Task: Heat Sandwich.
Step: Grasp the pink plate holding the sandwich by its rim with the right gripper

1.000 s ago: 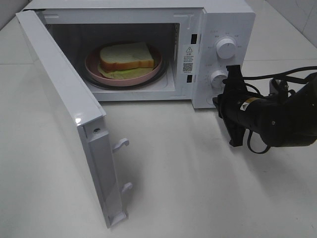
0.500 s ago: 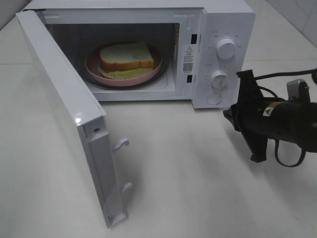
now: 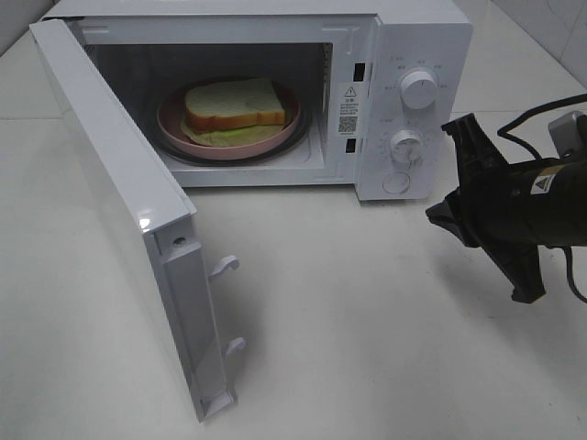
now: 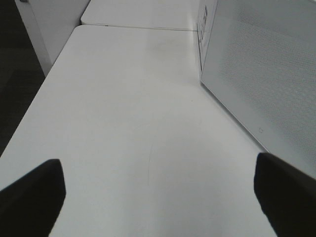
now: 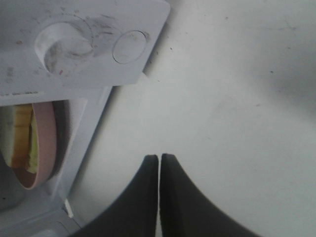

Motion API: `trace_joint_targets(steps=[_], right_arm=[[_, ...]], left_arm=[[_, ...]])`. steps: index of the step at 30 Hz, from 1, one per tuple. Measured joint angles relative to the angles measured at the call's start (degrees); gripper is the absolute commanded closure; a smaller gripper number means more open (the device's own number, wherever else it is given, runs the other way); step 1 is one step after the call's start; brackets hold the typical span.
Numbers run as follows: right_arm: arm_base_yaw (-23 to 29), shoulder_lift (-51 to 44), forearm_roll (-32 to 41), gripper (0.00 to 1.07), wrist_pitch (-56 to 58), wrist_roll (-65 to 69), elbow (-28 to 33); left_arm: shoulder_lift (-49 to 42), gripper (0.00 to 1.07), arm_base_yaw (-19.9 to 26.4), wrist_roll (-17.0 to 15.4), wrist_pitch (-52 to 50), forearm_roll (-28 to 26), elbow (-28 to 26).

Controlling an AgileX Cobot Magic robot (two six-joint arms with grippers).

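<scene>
A white microwave oven [image 3: 404, 55] stands on the white table [image 3: 367, 321], and its door [image 3: 119, 202] is swung wide open towards the front. Inside the microwave's chamber sits the sandwich [image 3: 234, 103], a square slice of white bread with a tan crust over pale green lettuce. It lies on a round pink plate [image 3: 170, 124] in the middle of the chamber.

My right hand [image 3: 436, 216], black and narrow, hangs above the table in front of the microwave's control panel and a little off to its right. It points back at the panel without touching it. Its two fingers [image 5: 148, 197] are pressed together with only a hairline between them, and nothing is held in them. From my right wrist I see the panel's lower round dial [image 5: 66, 44] and the round button [image 5: 130, 47] beside it. Past the panel's edge, the pink plate and the sandwich's layered side [image 5: 22, 136] show within the chamber.

My left hand [image 4: 158, 165] is spread wide and holds nothing, with bare table between its two dark tips. It hovers low on the far side of the open door from the chamber, and a white panel with a fine dotted pattern [image 4: 261, 69] stands close beside it.
</scene>
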Motion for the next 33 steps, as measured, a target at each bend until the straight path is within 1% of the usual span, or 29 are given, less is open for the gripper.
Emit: trace_joint_targets(steps=[2, 4, 5, 7, 9, 11, 14, 16, 18, 20, 22, 24, 28, 29, 33], right_arm=[[0.0, -0.5, 0.0, 1.02, 1.3, -0.5, -0.1], [0.0, -1.5, 0.0, 1.02, 4.2, -2.4, -0.1], [0.0, -2.3, 0.0, 1.02, 8.0, -5.4, -0.6], [0.0, -2.6, 0.0, 1.02, 9.6, -7.0, -1.0], [0.0, -3.0, 0.0, 1.02, 15.4, -12.8, -3.2], [0.0, -3.1, 0.0, 1.02, 17.2, -15.0, -4.0], [0.0, -3.1, 0.0, 1.01, 24.5, -23.4, -7.0], [0.0, -3.1, -0.1, 1.00, 26.0, -25.3, -7.9], [0.0, -3.1, -1.1, 1.00, 30.9, -32.9, -10.2], [0.0, -3.2, -1.9, 1.00, 32.6, -35.4, -11.0], [0.0, -3.3, -4.9, 0.99, 36.7, -41.4, -13.0], [0.0, -3.3, -5.6, 0.98, 37.5, -42.9, -13.6], [0.0, -3.3, -9.1, 0.97, 42.2, -52.3, -15.8], [0.0, -3.3, -9.1, 0.97, 42.2, -52.3, -15.8], [0.0, -3.3, -10.9, 0.97, 44.9, -65.1, -17.2]], left_arm=[[0.0, 0.09, 0.0, 0.0, 0.0, 0.0, 0.0], [0.0, 0.09, 0.0, 0.0, 0.0, 0.0, 0.0], [0.0, 0.09, 0.0, 0.0, 0.0, 0.0, 0.0], [0.0, 0.09, 0.0, 0.0, 0.0, 0.0, 0.0], [0.0, 0.09, 0.0, 0.0, 0.0, 0.0, 0.0], [0.0, 0.09, 0.0, 0.0, 0.0, 0.0, 0.0], [0.0, 0.09, 0.0, 0.0, 0.0, 0.0, 0.0], [0.0, 0.09, 0.0, 0.0, 0.0, 0.0, 0.0], [0.0, 0.09, 0.0, 0.0, 0.0, 0.0, 0.0], [0.0, 0.09, 0.0, 0.0, 0.0, 0.0, 0.0], [0.0, 0.09, 0.0, 0.0, 0.0, 0.0, 0.0], [0.0, 0.09, 0.0, 0.0, 0.0, 0.0, 0.0], [0.0, 0.09, 0.0, 0.0, 0.0, 0.0, 0.0], [0.0, 0.09, 0.0, 0.0, 0.0, 0.0, 0.0], [0.0, 0.09, 0.0, 0.0, 0.0, 0.0, 0.0]])
